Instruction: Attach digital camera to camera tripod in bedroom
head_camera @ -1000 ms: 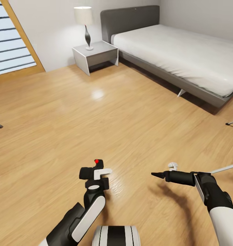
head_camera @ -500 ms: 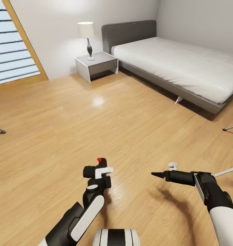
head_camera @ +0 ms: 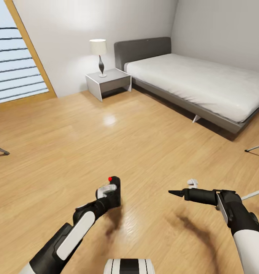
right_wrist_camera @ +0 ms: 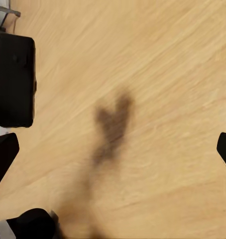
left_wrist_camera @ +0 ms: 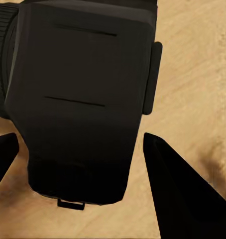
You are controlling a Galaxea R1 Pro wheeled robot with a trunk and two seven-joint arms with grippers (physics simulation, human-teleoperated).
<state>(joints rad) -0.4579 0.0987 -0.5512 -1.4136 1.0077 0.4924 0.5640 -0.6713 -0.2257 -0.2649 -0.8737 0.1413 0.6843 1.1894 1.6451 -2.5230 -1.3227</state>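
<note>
The digital camera (head_camera: 115,189), a small black box with a red dot on top, hangs low over the wood floor with my left gripper (head_camera: 108,192) shut on it. In the left wrist view its dark body (left_wrist_camera: 78,99) sits between the two black fingers (left_wrist_camera: 165,174). The right wrist view catches the same camera (right_wrist_camera: 13,79) off to one side. My right gripper (head_camera: 180,189) is held apart to the right of it, open and holding nothing, its fingertips (right_wrist_camera: 4,152) spread wide over bare floor. Two thin silver rods (head_camera: 255,147) poke in at the right edge; what they belong to is out of view.
A grey-framed bed (head_camera: 205,80) with a white mattress fills the back right. A grey nightstand (head_camera: 108,80) with a lamp (head_camera: 99,47) stands beside it. A slatted, wood-framed window (head_camera: 15,72) is at the left. A grey leg (head_camera: 0,149) juts in at the left edge.
The head view has tilted up, so the room sits lower in the picture. My left arm has swung out to the left, turning the camera nearly in place. The right arm has held still.
</note>
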